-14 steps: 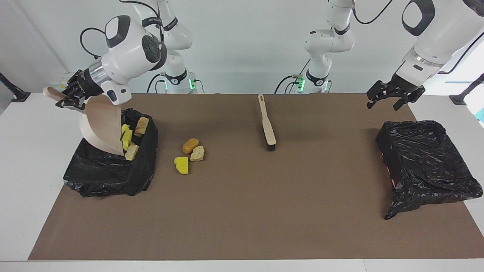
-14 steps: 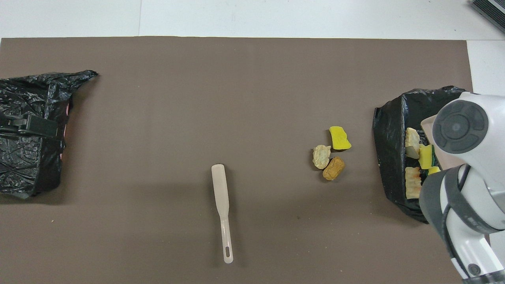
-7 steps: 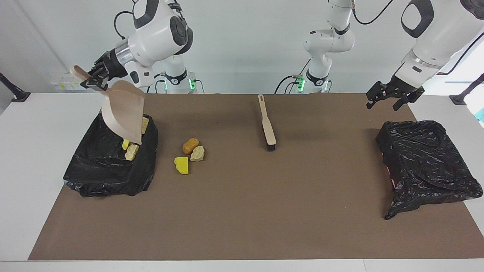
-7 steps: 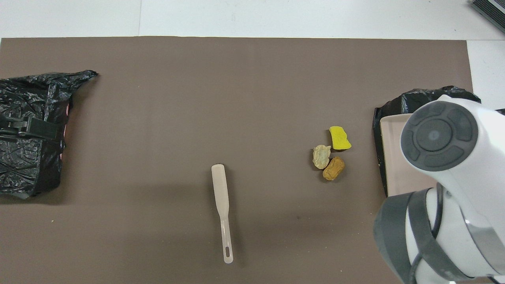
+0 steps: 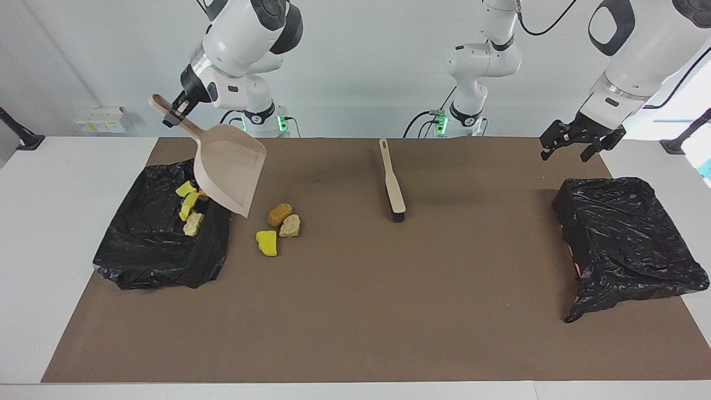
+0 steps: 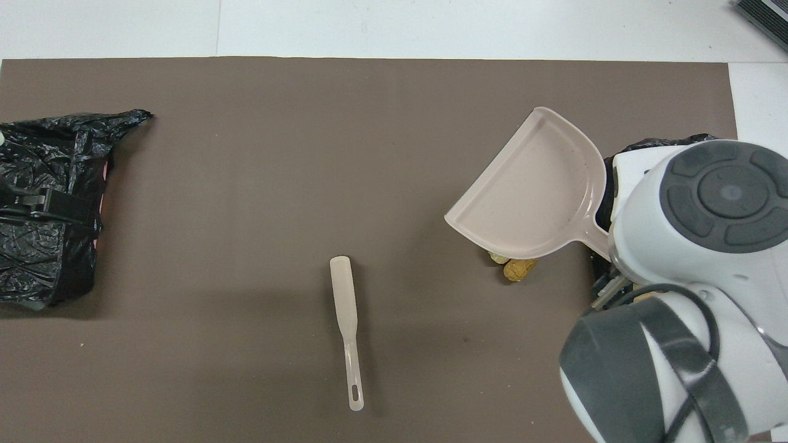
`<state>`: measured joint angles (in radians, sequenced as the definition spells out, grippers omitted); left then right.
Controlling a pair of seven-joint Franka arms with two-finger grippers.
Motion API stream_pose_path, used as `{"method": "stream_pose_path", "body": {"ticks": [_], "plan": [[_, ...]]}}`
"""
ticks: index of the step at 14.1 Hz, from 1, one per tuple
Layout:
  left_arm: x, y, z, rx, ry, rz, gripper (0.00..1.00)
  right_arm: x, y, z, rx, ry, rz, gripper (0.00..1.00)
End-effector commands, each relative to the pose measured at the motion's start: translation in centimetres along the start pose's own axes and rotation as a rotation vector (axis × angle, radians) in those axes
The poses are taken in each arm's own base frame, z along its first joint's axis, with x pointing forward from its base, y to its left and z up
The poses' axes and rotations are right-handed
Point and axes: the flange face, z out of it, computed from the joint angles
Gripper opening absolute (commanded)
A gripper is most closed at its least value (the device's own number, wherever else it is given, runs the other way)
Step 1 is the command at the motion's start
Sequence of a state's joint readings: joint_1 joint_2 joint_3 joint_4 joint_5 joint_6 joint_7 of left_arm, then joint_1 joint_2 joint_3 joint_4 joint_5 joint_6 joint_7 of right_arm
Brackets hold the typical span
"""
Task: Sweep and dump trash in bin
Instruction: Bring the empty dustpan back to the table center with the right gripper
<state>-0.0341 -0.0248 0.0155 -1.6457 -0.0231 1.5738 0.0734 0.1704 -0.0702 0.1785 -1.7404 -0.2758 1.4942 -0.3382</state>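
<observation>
Three lumps of trash lie loose on the brown mat (image 5: 355, 311): a yellow foam chunk (image 5: 266, 243), a pale beige piece (image 5: 290, 225) and an orange-brown piece (image 5: 279, 214) touching it, clustered just beside the bin (image 5: 161, 250) at the right arm's end of the table. The remaining pieces (image 5: 190, 206), yellow and beige, sit inside that bin's black liner. No brand, label or readable writing shows on anything.

The right gripper (image 5: 176, 113) is closed on the handle of the dustpan (image 5: 229, 166), held in the air over the bin's edge and the loose lumps. In the facing view its long axis runs from the handle at about 10 o'clock down to the open lip at about 4 o'clock, the pan tilted lip-down and empty.

The brush (image 5: 391, 180) lies flat mid-table, nearer to the robots than the lumps, handle at 12 o'clock in the facing view, bristles at 6.

The left gripper (image 5: 577, 145) waits with fingers spread wide, holding nothing, over the mat's edge by a second black-lined bin (image 5: 627, 239).
</observation>
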Motion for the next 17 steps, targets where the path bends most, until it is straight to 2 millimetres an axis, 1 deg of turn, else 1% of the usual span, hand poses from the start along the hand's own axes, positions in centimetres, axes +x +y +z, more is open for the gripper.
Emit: {"method": "stream_pose_path", "body": {"ticks": [1,2,3,4,5,7,8,9,10,13,14,16,17], "plan": [[-0.9,0.1,0.0,0.022,0.004,-0.003,1.0,4.8,-3.3,1.2,0.063,0.02,0.248,0.0],[-0.9,0.1,0.0,0.022,0.006,-0.004,1.0,7.3,-5.5,1.4,0.071,0.021,0.308,0.0],[-0.9,0.0,-0.1,0.022,0.007,-0.007,1.0,10.2,-8.1,1.3,0.073,0.023,0.372,0.0],[-0.9,0.1,-0.1,0.022,0.007,-0.004,1.0,12.9,-9.5,1.0,0.091,0.042,0.448,0.0],[-0.8,0.0,-0.1,0.019,0.009,-0.007,1.0,15.1,-9.9,0.7,0.13,0.062,0.501,0.0],[-0.8,0.3,-0.2,0.019,0.007,-0.001,1.0,18.9,-11.5,-0.2,0.179,0.109,0.522,0.0],[-0.7,0.3,-0.3,0.019,0.009,-0.003,1.0,20.5,-11.8,0.5,0.198,0.118,0.554,0.0],[-0.7,0.2,-0.2,0.019,0.006,-0.004,1.0,22.0,-12.7,0.9,0.229,0.136,0.587,0.0],[-0.7,0.2,-0.3,0.019,0.009,-0.003,1.0,23.3,-14.4,1.5,0.252,0.15,0.597,0.0],[-0.7,-0.6,-0.4,0.019,0.014,-0.015,1.0,27.0,-16.7,4.4,0.289,0.199,0.62,0.0],[-0.7,-0.7,-0.4,0.019,0.014,-0.017,1.0,28.0,-16.8,5.5,0.298,0.204,0.634,0.0],[-0.8,-0.7,-0.3,0.018,0.009,-0.017,1.0,28.6,-17.5,6.3,0.299,0.193,0.629,0.0],[-0.8,-0.7,-0.4,0.018,0.011,-0.017,1.0,28.7,-18.8,6.4,0.296,0.188,0.614,0.0]]}}
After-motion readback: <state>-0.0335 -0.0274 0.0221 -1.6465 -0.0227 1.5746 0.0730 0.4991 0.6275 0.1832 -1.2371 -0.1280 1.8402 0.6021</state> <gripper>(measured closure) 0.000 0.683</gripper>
